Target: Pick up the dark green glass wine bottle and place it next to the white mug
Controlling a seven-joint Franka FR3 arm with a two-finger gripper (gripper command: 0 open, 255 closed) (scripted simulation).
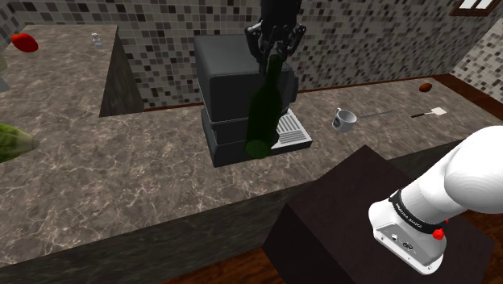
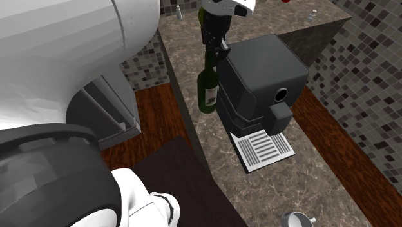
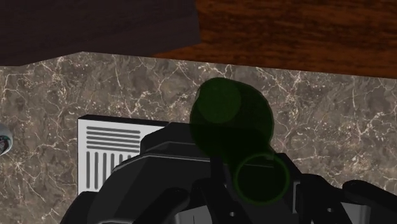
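Hanging neck-up from the gripper (image 1: 276, 48), whose jaws are clenched on its neck, the dark green bottle (image 1: 264, 113) fronts the coffee machine (image 1: 230, 81) in the shoulder view. The mug (image 1: 344, 119) stands well apart on the table (image 1: 121, 177).

Second exterior view: bottle beside the machine.

Wrist view: bottle extends ahead of the jaws.

Assessment: rigid, slick, breakable glass, bottom-heavy; neck hold adequate, sway likely.

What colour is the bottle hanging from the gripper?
The bottle is dark, see-through green; the second exterior view shows it best.
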